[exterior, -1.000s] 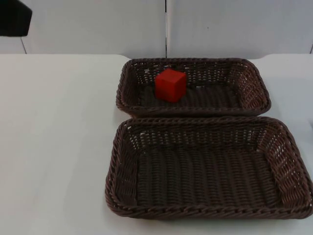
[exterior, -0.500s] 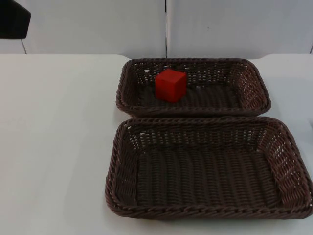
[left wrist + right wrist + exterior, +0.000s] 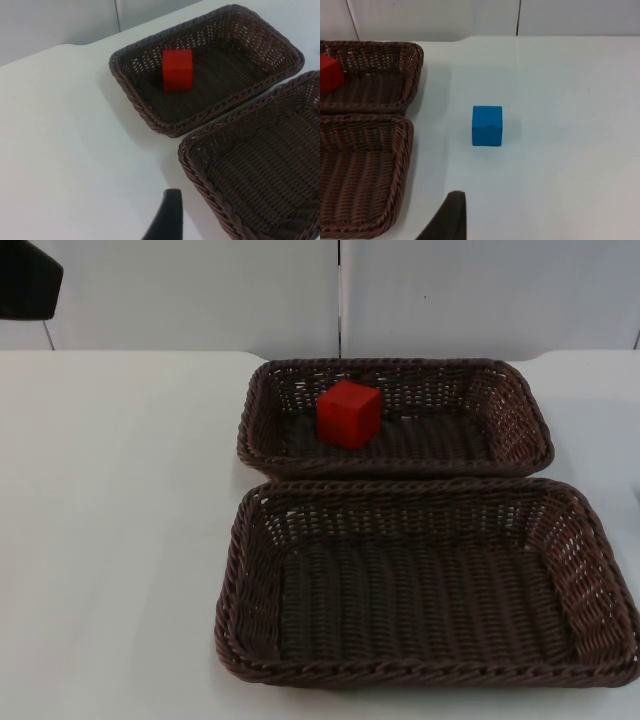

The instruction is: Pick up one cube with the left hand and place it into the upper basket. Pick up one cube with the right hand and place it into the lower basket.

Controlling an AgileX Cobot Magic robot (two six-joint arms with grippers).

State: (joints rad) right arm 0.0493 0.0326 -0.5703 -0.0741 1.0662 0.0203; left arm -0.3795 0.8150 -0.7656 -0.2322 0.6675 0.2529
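Note:
A red cube (image 3: 349, 413) lies inside the upper basket (image 3: 395, 364), near its left half; in the left wrist view the red cube (image 3: 177, 70) sits in the same basket (image 3: 145, 112). The lower basket (image 3: 400, 485) holds nothing. A blue cube (image 3: 487, 125) rests on the white table to the right of both baskets, ahead of my right gripper (image 3: 450, 217) and apart from it. My left gripper (image 3: 167, 222) hovers over bare table left of the lower basket (image 3: 200, 175), holding nothing. The left arm (image 3: 28, 280) waits at the far left.
The two brown wicker baskets stand close together, rim beside rim. The upper basket (image 3: 415, 65) and lower basket (image 3: 402, 165) lie left of the blue cube. White table stretches left of the baskets and around the blue cube. A grey partition wall (image 3: 200, 290) closes the back.
The left arm has stayed still. Cubes and baskets have not moved.

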